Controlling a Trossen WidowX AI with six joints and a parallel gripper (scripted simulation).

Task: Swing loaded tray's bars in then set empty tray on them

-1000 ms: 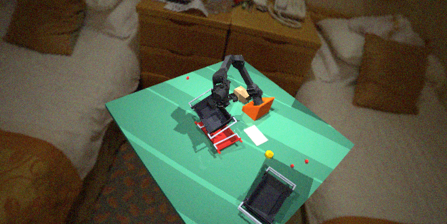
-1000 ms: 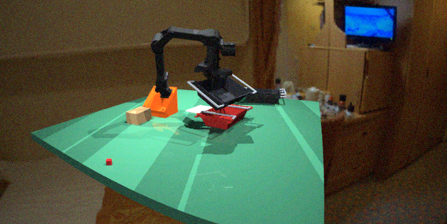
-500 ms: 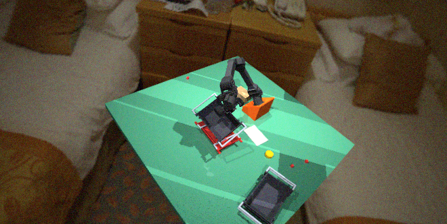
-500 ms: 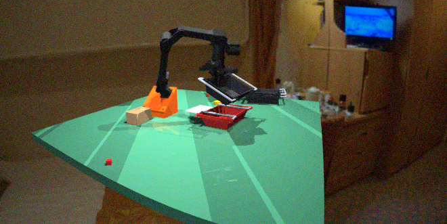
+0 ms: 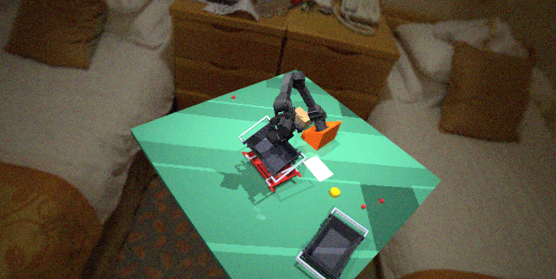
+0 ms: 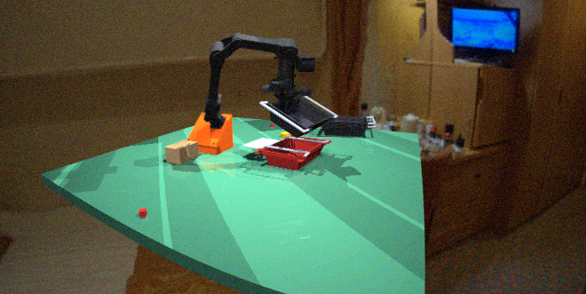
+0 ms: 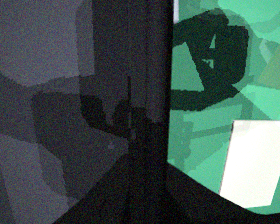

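The red loaded tray (image 5: 258, 168) (image 6: 289, 159) stands on the table. In the exterior view its two white wire bars lie across its top; its load is hidden. My gripper (image 5: 275, 136) (image 6: 287, 102) is shut on the side wall of the black empty tray (image 5: 275, 157) (image 6: 311, 120) (image 7: 51, 120). That tray hangs tilted above the red tray, apart from it, with its own white bars out at its ends. In the top view it hides most of the red tray. The fingertips are mostly hidden; the held tray fills the left of the wrist view.
A second black tray (image 5: 333, 245) (image 6: 346, 126) stands on the table farther off. A white card (image 5: 318, 168) (image 6: 262, 143) (image 7: 253, 165), a yellow disc (image 5: 334, 192), a wooden block (image 5: 302, 118) (image 6: 181, 152), small red cubes (image 5: 381, 201) (image 6: 142, 212) and the orange arm base (image 5: 316, 139) also stand around.
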